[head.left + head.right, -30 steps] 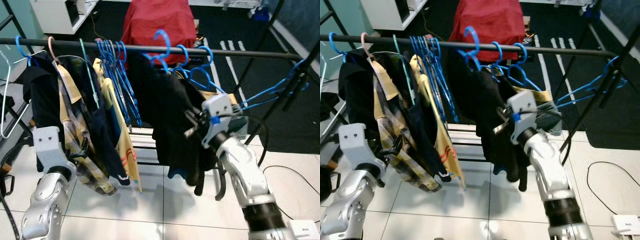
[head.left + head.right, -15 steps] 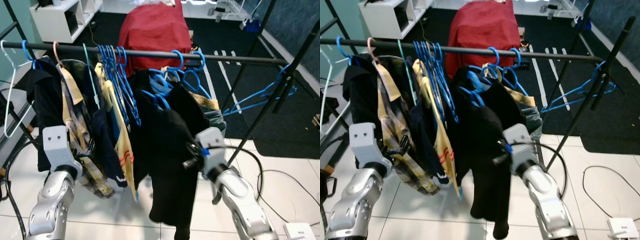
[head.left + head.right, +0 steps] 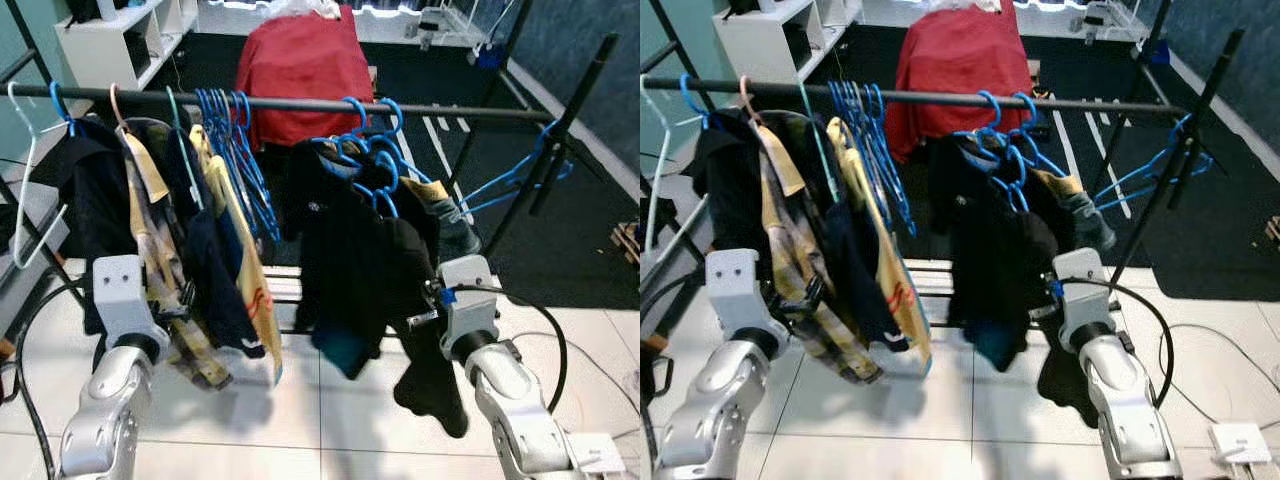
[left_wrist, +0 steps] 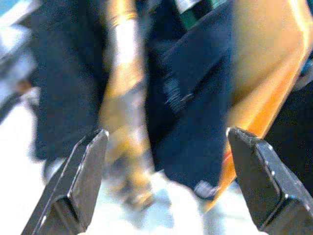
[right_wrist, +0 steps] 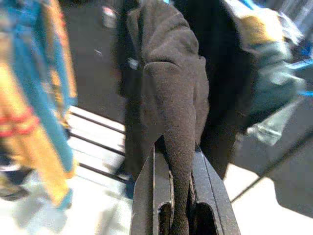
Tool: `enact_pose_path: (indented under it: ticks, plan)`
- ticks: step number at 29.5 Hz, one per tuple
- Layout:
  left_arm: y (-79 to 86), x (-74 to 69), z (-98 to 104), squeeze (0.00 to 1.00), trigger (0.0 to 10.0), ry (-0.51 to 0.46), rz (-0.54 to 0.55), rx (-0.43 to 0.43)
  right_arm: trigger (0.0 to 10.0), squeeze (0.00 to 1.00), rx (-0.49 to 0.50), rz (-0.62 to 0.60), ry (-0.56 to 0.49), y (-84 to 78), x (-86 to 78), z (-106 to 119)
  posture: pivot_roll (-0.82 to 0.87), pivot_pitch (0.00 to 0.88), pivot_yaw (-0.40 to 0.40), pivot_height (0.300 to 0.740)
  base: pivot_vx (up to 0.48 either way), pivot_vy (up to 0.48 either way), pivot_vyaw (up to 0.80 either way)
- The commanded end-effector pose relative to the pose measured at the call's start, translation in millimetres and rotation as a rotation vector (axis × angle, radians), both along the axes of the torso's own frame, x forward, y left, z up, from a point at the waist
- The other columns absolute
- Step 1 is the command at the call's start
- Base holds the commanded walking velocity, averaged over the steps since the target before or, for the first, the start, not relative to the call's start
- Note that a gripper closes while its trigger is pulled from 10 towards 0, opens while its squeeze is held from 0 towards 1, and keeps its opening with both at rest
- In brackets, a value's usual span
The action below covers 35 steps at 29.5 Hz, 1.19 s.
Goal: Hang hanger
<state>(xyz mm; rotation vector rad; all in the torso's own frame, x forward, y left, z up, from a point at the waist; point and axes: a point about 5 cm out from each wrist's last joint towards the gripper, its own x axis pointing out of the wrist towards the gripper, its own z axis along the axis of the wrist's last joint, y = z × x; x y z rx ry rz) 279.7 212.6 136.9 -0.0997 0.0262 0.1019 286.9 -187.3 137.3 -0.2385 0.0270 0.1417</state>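
**Black garment off the rail, its sleeve pinched by the right gripper**

Taking the rail (image 3: 300,103) as the landmark and starting at its left end: a white hanger (image 3: 22,190) dangles there, then dark and yellow checked clothes, then a bunch of bare blue hangers (image 3: 235,150) near the middle. Below and in front of this part, the left gripper (image 4: 166,181) hovers with fingers spread wide and nothing between them, facing the yellow garment (image 3: 245,270).

Right of the rail's middle, the blue hanger (image 3: 355,125) carrying the black garment (image 3: 350,260) appears to be off the rail, the garment's long axis hanging straight down from it. Below the rail and to the garment's right, the right gripper (image 5: 180,196) is pressed together on a fold of the garment's sleeve, so this arm is plainly the nearer one; the cloth runs up and away from the jaws toward the rail.

Further right, more blue hangers (image 3: 510,185) lean on the slanted black post (image 3: 565,125). The hanging isn't done yet; the right gripper must keep hold of the garment.
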Motion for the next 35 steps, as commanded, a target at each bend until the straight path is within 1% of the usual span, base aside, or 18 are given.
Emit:
enact_pose_path:
  ticks: [1, 2, 4, 5, 8, 18, 20, 21, 23, 24, 28, 33, 34, 35]
  plan:
    - [2.2, -4.9, -8.1, 0.00, 10.0, 0.034, 0.013, 0.010, 10.0, 0.00, -0.002, 0.025, -0.025, 3.7, 0.4, 6.3, 0.00, 0.103, -0.049, 0.740, -0.390, 0.000, 0.80]
    - [2.2, -4.9, -8.1, 0.00, 10.0, 0.034, 0.013, 0.010, 10.0, 0.00, -0.002, 0.025, -0.025, 3.7, 0.4, 6.3, 0.00, 0.103, -0.049, 0.740, -0.390, 0.000, 0.80]
    - [1.4, -5.0, -7.8, 0.00, 10.0, 0.031, 0.012, 0.004, 10.0, 0.00, -0.033, 0.077, -0.030, 9.7, 0.2, 7.4, -0.01, 0.106, -0.054, 0.740, -0.328, 0.000, 0.80]
    - [0.6, -4.0, -7.6, 0.00, 10.0, 0.030, 0.008, 0.006, 10.0, 0.00, -0.050, 0.102, -0.032, 12.5, 0.2, 7.6, -0.01, 0.106, -0.056, 0.740, 0.000, 0.000, 0.80]
    - [-0.6, -2.8, -7.3, 0.00, 10.0, 0.031, 0.002, 0.011, 10.0, 0.00, -0.064, 0.125, -0.033, 15.0, -0.1, 7.6, -0.01, 0.107, -0.056, 0.740, 0.000, 0.000, 0.80]
    - [-2.5, -0.5, -7.5, 0.00, 10.0, 0.025, -0.018, 0.004, 10.0, 0.00, -0.072, 0.149, -0.045, 17.6, -1.4, 8.7, -0.01, 0.101, -0.059, 0.740, 0.000, 0.000, 0.80]
    - [-2.6, -0.1, -7.5, 0.00, 10.0, 0.024, -0.020, 0.003, 10.0, 0.00, -0.069, 0.161, -0.045, 18.7, -1.4, 8.9, -0.01, 0.101, -0.059, 0.740, 0.000, 0.000, 0.80]
    - [-3.0, 0.2, -7.6, 0.00, 10.0, 0.022, -0.028, -0.001, 10.0, 0.00, -0.037, 0.217, -0.033, 23.2, -2.4, 8.5, -0.01, 0.101, -0.058, 0.740, 0.000, 0.000, 0.80]
    - [-3.1, 0.3, -7.7, 0.00, 10.0, 0.021, -0.030, -0.003, 10.0, 0.00, -0.025, 0.236, -0.029, 24.7, -2.8, 8.5, -0.01, 0.101, -0.058, 0.740, 0.000, 0.000, 0.80]
    - [-3.6, 0.3, -7.9, 0.00, 10.0, 0.020, -0.031, -0.003, 10.0, 0.00, -0.001, 0.263, -0.020, 26.5, -3.0, 8.1, -0.01, 0.093, -0.061, 0.740, 0.000, 0.000, 0.80]
    - [-4.3, 0.7, -7.9, 0.00, 10.0, 0.017, -0.034, -0.001, 10.0, 0.00, 0.016, 0.311, -0.010, 30.3, -3.9, 7.9, -0.01, 0.093, -0.061, 0.740, 0.000, 0.000, 0.80]
    - [-4.2, 0.8, -7.6, 0.00, 10.0, 0.013, -0.033, -0.006, 10.0, 0.00, 0.022, 0.336, -0.004, 33.2, -4.1, 7.7, 0.00, 0.095, -0.061, 0.740, 0.000, 0.000, 0.80]
    - [-3.2, 1.4, -7.5, 0.00, 10.0, 0.009, -0.030, -0.024, 10.0, 0.00, 0.031, 0.346, -0.001, 34.2, -3.4, 7.8, 0.00, 0.095, -0.061, 0.740, 0.000, 0.000, 0.80]
    - [-3.2, 1.4, -7.5, 0.00, 10.0, 0.009, -0.030, -0.024, 10.0, 0.00, 0.031, 0.346, -0.001, 34.2, -3.4, 7.8, 0.00, 0.095, -0.061, 0.740, 0.000, 0.000, 0.80]
